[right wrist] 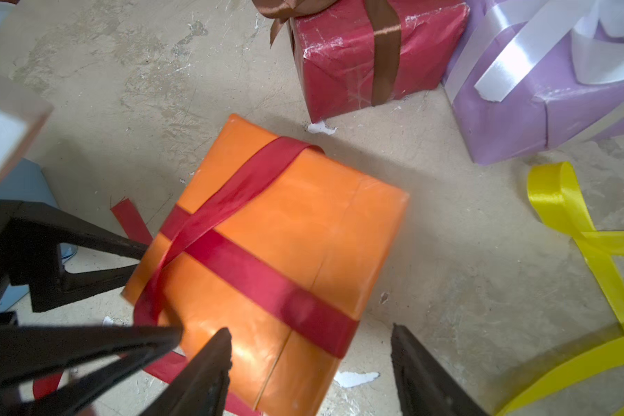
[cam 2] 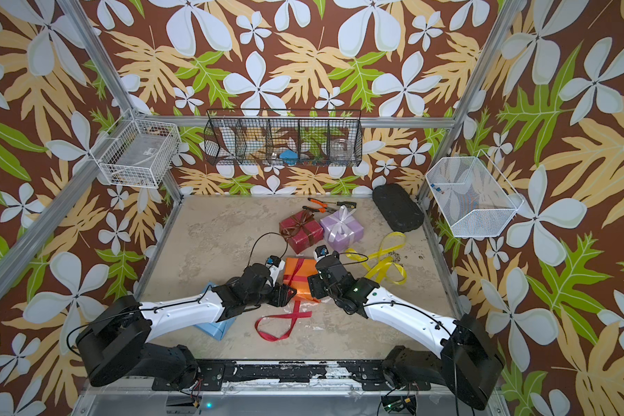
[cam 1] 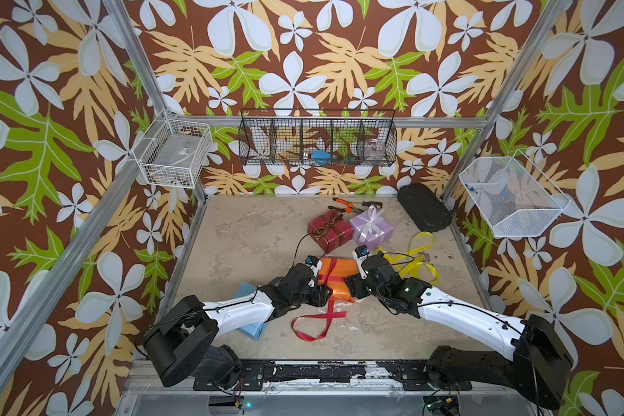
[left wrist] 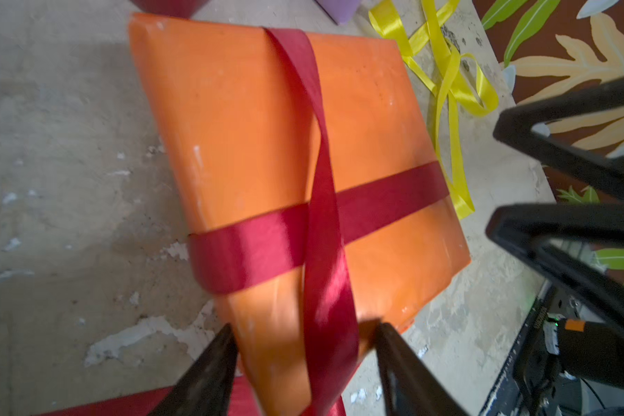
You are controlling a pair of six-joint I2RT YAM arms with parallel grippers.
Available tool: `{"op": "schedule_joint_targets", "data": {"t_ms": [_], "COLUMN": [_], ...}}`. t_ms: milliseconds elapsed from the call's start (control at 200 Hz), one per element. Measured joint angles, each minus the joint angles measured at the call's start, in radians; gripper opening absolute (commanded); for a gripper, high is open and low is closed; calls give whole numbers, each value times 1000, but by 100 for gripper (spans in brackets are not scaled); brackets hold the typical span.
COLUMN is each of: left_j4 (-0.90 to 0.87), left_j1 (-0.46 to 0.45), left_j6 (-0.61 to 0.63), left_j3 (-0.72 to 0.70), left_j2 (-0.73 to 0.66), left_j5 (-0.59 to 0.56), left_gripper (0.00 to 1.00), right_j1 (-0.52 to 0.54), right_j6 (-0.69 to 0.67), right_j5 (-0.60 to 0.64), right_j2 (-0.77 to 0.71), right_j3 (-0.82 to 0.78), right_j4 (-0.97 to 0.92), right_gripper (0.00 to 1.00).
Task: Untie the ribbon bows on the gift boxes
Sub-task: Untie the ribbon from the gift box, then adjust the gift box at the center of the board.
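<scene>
The orange gift box (cam 1: 339, 277) (left wrist: 267, 126) lies mid-table, its red ribbon (left wrist: 321, 180) (right wrist: 260, 277) untied but still crossed around it; a loose tail (cam 1: 317, 320) curls over the table in front. My left gripper (left wrist: 303, 326) (cam 1: 323, 291) is closing on the box's near corner, with the ribbon running between its fingers. My right gripper (right wrist: 310, 327) (cam 1: 352, 284) hangs open over the box's other near corner. Behind stand the dark red box (cam 1: 330, 232) with a tied brown bow (cam 1: 334, 216) and the lilac box (cam 1: 371, 228) with a tied white bow (cam 1: 373, 214). The light blue box (cam 1: 254, 327) lies partly under my left arm. The yellow ribbon (cam 1: 416, 264) lies loose.
Orange-handled pliers (cam 1: 343, 203) and a small screwdriver (cam 1: 370, 204) lie by the back wall. A black oblong case (cam 1: 424, 209) fills the back right corner. Wire baskets (cam 1: 317, 138) hang on the walls above the table. My left wrist's cable (cam 1: 298, 246) loops near the dark red box.
</scene>
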Motion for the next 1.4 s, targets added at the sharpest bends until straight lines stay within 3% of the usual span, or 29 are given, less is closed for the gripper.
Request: {"op": "schedule_joint_targets", "data": {"t_ms": [55,235,450,596,656,701,741,806,991,1056,1176,1396], "left_j4": [-15,-90,-165,-192,-197,-201,-204,-216,-254,-243,-182,-105], "left_j1": [0,0,5,75,115,148,174,208,217,217,218,218], "left_j6": [13,32,101,143,154,170,175,175,172,172,171,175], "left_j3": [12,53,136,227,257,281,299,331,420,432,441,513], "left_j2": [-8,-41,-10,67,96,119,137,166,184,163,154,272], "left_j5": [-25,-79,-204,-320,-359,-380,-389,-400,-323,-264,-124,101], "left_gripper": [32,0,0,0,16,45,70,99,100,100,100,95], "right_j1": [-2,-3,-3,-3,-3,-3,-3,-3,-3,-2,-3,-2], "right_j6": [3,18,22,25,25,25,27,29,52,56,82,187], "right_j5": [-8,-22,-27,-49,-53,-56,-70,-72,-101,-130,-242,-461], "right_j2": [0,-4,-15,-21,-22,-22,-21,-21,-46,-71,-111,-90], "right_j3": [-5,-24,-28,-33,-34,-35,-35,-38,-68,-86,-134,-236], "right_j4": [0,5,14,28,30,32,34,36,38,44,74,204], "right_gripper": [71,71,71,72,75,83,99,100,100,92,68,58]}}
